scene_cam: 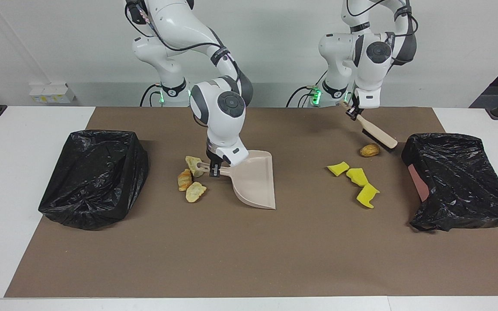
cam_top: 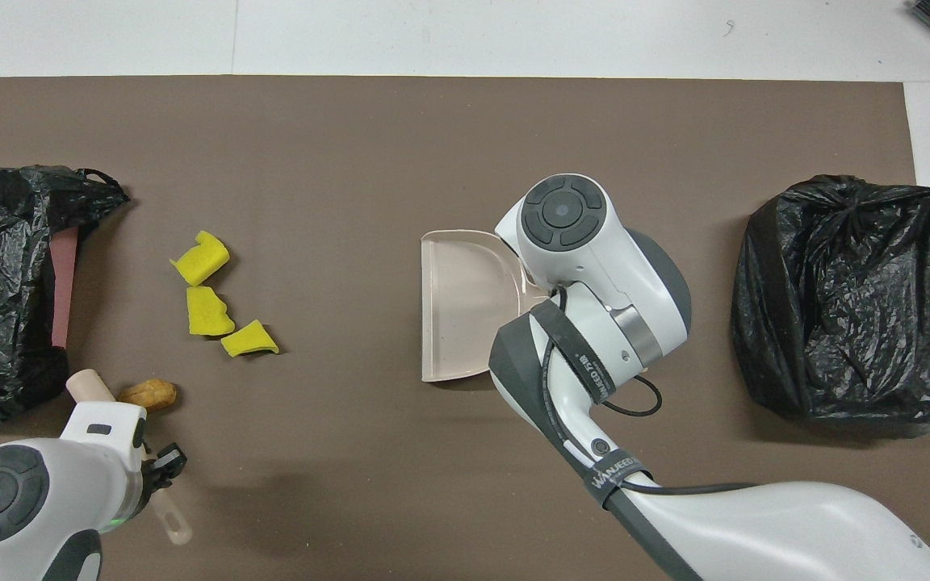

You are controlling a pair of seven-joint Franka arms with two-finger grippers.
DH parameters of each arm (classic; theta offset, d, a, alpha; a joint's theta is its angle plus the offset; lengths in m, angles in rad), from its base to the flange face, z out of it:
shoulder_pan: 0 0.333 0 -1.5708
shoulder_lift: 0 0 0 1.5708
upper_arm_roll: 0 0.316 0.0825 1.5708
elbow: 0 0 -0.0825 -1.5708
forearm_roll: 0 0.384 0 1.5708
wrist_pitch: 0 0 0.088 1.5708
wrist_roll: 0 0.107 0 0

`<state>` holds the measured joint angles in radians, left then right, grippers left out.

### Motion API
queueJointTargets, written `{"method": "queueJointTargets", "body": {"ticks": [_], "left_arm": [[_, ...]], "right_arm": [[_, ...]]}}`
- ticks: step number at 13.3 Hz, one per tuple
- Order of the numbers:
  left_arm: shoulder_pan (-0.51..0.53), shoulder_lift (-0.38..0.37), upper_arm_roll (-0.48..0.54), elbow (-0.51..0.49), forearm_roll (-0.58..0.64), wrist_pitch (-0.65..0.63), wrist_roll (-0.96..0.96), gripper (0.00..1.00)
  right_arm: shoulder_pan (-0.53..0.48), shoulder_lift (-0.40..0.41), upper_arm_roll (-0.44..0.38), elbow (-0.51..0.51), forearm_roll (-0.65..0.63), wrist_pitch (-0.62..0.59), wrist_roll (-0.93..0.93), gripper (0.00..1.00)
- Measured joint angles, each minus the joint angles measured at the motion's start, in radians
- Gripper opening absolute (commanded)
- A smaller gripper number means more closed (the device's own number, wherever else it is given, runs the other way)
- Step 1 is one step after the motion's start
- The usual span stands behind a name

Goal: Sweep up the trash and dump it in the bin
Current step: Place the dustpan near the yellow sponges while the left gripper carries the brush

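The left gripper [scene_cam: 353,113] is pinching the handle of the brush [scene_cam: 376,135], its fingers pressed tight on it; the brush is hanging tilted in the air, its bristled head pointing down toward the bin bag [scene_cam: 461,181] at the left arm's end of the table, and it is sitting over the mat just beside the walnut-like lump [scene_cam: 369,150], not touching it. The right gripper [scene_cam: 214,169] is clamping the handle of the dustpan [scene_cam: 253,181], fingers closed on it; the pan is resting on the brown mat [scene_cam: 249,250] near the middle of the table, its open mouth facing the left arm's end.

The trash is lying in two groups on the mat; the three yellow foam wedges [scene_cam: 356,183] are lying close together between the dustpan and the left arm's bin bag, farther from the robots than the lump; in the overhead view the same wedges [cam_top: 208,305] are showing apart from the lump [cam_top: 148,393]. The three bread and croissant pieces [scene_cam: 190,179] are clustering just beside the dustpan's handle, toward the right arm's end, near the right gripper; a second bin bag [scene_cam: 95,177] is standing at that end of the table.
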<state>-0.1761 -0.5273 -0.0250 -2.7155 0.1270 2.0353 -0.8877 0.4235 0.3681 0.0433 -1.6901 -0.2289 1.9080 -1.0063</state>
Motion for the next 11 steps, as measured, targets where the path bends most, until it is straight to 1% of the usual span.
{"method": "queueJointTargets", "body": {"ticks": [2,4,7,9,11], "left_arm": [[-0.002,0.077,-0.005,0.004,-0.05,0.123,0.003,0.0],[-0.004,0.156,-0.009,0.052,-0.12,0.188,0.031,0.0],[-0.053,0.276,-0.012,0.199,-0.231,0.219,0.084,0.0],[-0.086,0.348,-0.018,0.285,-0.248,0.22,0.086,0.0],[-0.095,0.383,-0.019,0.339,-0.249,0.213,0.1,0.0]], "right_arm": [[0.001,-0.011,0.0,-0.032,-0.012,0.031,0.0,0.0],[0.0,-0.021,-0.002,-0.058,-0.014,0.057,0.0,0.0],[-0.003,-0.03,-0.002,-0.088,-0.014,0.08,0.001,0.0],[-0.003,-0.033,-0.002,-0.093,-0.014,0.085,0.001,0.0],[-0.005,-0.033,-0.002,-0.098,-0.014,0.092,0.001,0.0]]}}
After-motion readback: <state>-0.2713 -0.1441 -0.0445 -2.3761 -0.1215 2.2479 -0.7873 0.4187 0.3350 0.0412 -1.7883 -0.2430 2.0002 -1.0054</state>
